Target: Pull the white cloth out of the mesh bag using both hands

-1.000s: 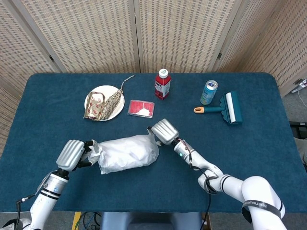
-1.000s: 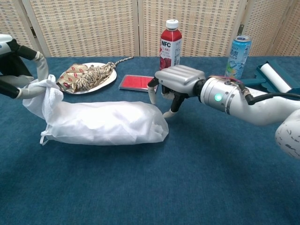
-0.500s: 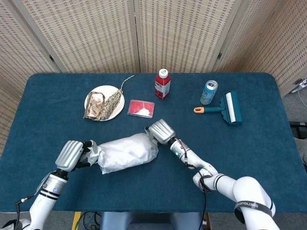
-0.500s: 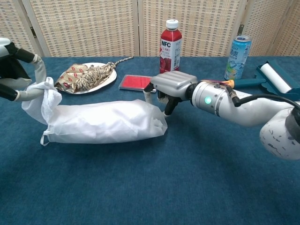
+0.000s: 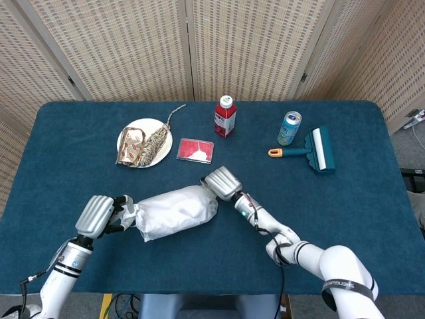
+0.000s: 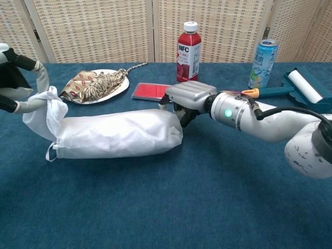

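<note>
The white mesh bag (image 5: 176, 211) (image 6: 114, 134) lies lengthwise on the blue table, bulging with the white cloth inside it. The cloth shows as white bulk through the mesh and sticks out of the bag's open left end. My left hand (image 5: 99, 214) (image 6: 13, 83) grips the bunched end of the cloth at the left and holds it slightly raised. My right hand (image 5: 222, 183) (image 6: 189, 96) sits at the bag's closed right end, and its fingers (image 6: 182, 115) curl down onto the fabric there.
Behind the bag lie a plate (image 5: 126, 135) with wrappers and rope, a red card case (image 5: 195, 149), a red NFC bottle (image 5: 225, 116), a blue can (image 5: 289, 127) and a lint roller (image 5: 317, 149). The table's front edge runs close below both arms.
My right hand has moved left onto the bag's closed end and its fingers have closed on it. The bag has shifted slightly left. The left hand keeps its hold on the cloth.
</note>
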### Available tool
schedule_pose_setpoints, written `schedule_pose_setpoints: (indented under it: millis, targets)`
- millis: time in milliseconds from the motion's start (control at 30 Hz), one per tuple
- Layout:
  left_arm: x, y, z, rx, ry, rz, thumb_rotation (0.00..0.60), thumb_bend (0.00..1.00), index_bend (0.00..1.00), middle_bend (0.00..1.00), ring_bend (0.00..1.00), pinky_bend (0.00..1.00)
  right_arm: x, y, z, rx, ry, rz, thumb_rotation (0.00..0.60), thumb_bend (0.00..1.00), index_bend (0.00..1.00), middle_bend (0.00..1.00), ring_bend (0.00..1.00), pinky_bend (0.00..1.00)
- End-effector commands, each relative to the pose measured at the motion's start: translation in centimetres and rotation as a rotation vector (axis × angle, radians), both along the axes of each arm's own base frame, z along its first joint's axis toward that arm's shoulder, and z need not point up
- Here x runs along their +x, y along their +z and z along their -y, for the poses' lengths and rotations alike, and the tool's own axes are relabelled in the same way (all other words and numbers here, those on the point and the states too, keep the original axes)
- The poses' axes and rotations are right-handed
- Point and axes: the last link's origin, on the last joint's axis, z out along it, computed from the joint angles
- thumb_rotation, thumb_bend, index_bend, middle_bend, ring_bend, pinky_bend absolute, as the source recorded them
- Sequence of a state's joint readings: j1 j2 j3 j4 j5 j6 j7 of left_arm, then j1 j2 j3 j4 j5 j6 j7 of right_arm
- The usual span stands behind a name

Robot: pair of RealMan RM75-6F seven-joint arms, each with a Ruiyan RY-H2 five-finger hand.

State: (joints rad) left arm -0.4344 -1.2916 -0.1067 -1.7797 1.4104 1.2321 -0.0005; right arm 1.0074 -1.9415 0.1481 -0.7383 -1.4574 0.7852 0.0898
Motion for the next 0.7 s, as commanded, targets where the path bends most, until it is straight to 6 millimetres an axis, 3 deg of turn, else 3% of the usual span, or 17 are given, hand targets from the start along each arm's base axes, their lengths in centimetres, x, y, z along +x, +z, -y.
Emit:
schedule_pose_setpoints:
  millis: [33, 333, 700]
  targets:
    - [-0.2, 0.1, 0.0, 0.004, 0.005, -0.003, 0.6, 0.45, 0.71, 1.0, 0.96, 1.0, -0.6, 0.6, 0.0, -0.015, 0.001, -0.005, 0.6, 0.54, 0.57, 1.0, 1.0, 1.0]
    - [-1.7, 0.7, -0.2, 0.028, 0.044, -0.023, 0.6, 0.45, 0.71, 1.0, 0.97, 1.0, -4.0, 5.1, 0.0, -0.106, -0.021, -0.027, 0.6, 0.56, 0.57, 1.0, 1.0, 1.0]
    - [-3.4, 1.1, -0.4, 0.047, 0.092, -0.042, 0.6, 0.45, 0.71, 1.0, 0.96, 1.0, -9.3, 11.8, -2.4, -0.212, -0.087, -0.078, 0.6, 0.59, 0.57, 1.0, 1.0, 1.0]
